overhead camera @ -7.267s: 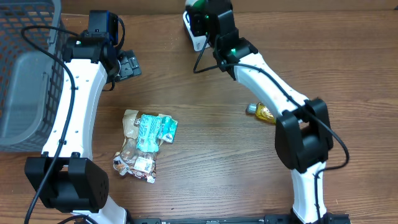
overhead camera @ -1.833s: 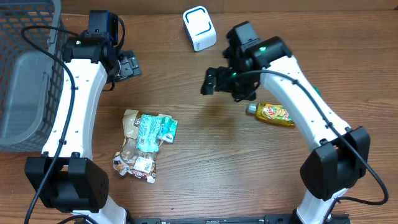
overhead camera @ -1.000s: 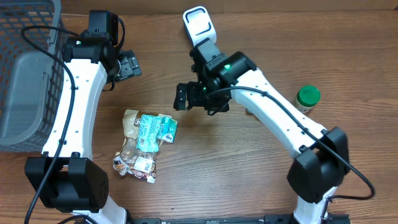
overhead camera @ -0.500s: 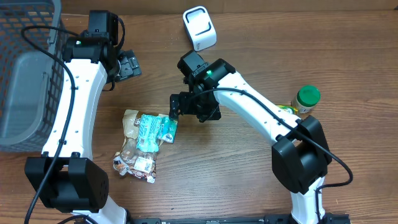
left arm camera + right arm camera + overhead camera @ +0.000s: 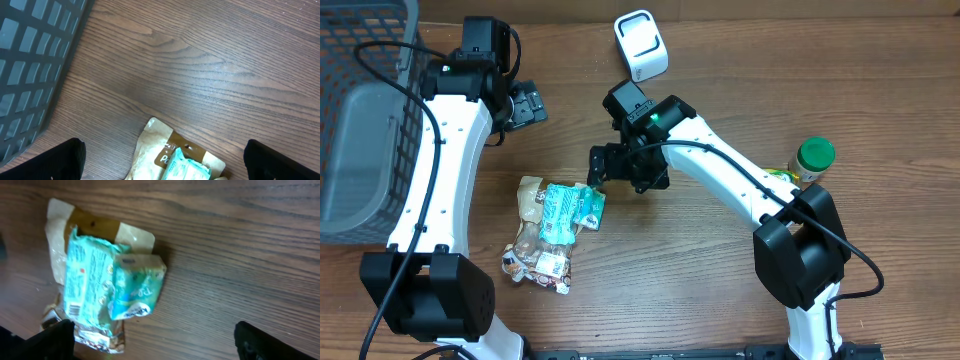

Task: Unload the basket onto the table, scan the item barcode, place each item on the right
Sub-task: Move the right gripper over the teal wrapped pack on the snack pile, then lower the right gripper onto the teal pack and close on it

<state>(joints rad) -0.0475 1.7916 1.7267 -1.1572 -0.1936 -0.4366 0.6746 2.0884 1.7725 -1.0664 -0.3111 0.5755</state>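
Hovering just above the upper right corner of the teal packet, the right arm reaches across the wooden table. The right jaws are spread wide and hold nothing. In the right wrist view the dark fingertips sit at the bottom corners, and the packet lies between and beyond them, its print too blurred to read. The packet rests on top of a brown and clear snack pouch, left of the table's middle. The white scanner stands near the far edge, behind the right arm and well apart from the packet. The left arm stretches along the left side. The left jaws are also wide open and empty, over bare wood. The left wrist view shows its fingertips far apart, the basket wall and the pouch's top edge. A dark mesh basket sits at the left edge. A green-lidded jar stands on the right, with a yellow item beside it, mostly hidden by the arm.
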